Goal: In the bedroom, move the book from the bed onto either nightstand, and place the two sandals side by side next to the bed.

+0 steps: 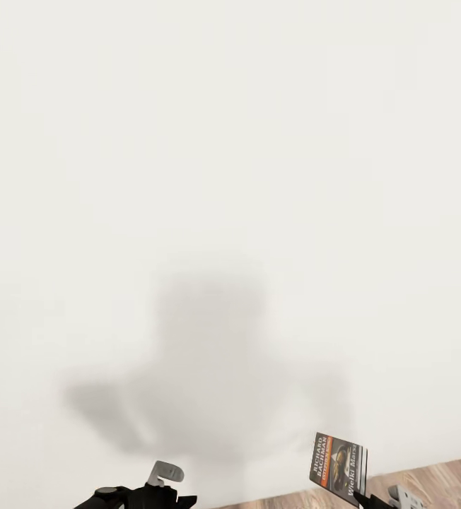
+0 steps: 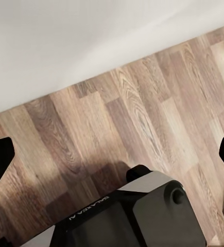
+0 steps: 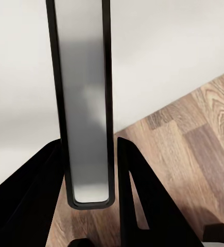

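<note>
The book [image 1: 340, 466] stands upright at the lower right of the head view, its dark cover with the orange band and white "Richard Bachman" lettering facing me. My right gripper [image 1: 372, 499] holds it from below. In the right wrist view the book [image 3: 83, 103] is edge-on, a pale page block between dark covers, with my right gripper [image 3: 88, 149] shut on it. My left gripper [image 1: 163, 475] sits low at the left; in the left wrist view my left gripper [image 2: 112, 154] is open, with only floor between its fingers. The bed, nightstand and sandals are out of view.
A plain white wall [image 1: 230, 177] stands close ahead, with my shadow on it. Brown-grey wood plank floor [image 2: 142, 103] meets it at the base. My own dark robot base [image 2: 142, 211] lies below the left gripper.
</note>
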`<state>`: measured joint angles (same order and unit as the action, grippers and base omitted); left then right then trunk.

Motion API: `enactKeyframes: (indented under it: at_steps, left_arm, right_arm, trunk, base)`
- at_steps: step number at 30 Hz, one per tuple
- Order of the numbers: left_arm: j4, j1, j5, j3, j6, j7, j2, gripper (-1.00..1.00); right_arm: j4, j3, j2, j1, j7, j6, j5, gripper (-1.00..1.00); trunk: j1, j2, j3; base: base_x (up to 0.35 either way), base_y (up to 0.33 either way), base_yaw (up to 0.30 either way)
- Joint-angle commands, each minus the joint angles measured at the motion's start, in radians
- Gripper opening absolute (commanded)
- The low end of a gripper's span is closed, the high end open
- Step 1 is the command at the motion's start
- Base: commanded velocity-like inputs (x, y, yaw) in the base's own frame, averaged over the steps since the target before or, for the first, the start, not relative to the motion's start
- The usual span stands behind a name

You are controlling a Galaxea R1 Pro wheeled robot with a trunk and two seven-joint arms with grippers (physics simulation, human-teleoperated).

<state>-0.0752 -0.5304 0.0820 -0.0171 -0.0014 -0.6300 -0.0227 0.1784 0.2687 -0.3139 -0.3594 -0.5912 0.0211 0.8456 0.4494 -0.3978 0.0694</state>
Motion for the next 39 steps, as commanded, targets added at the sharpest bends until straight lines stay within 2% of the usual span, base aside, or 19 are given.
enactKeyframes:
  at_steps: [1, 39]
  left_arm:
    - [-0.002, 0.0, 0.009, -0.003, 0.0, -0.003, 0.0, 1.0]
    - [-0.002, 0.0, 0.009, -0.003, 0.0, -0.003, 0.0, 1.0]
  right_arm:
    - [0.0, 0.007, -0.001, -0.001, -0.002, 0.002, 0.011, -1.0]
    - [0.001, 0.007, -0.001, -0.001, -0.002, 0.003, 0.01, -1.0]
  trunk:
    - [0.001, -0.002, 0.002]
    - [0.001, -0.002, -0.009]
  base:
    - [0.003, 0.0, -0.24]
    - [0.0, 0.0, -0.277]
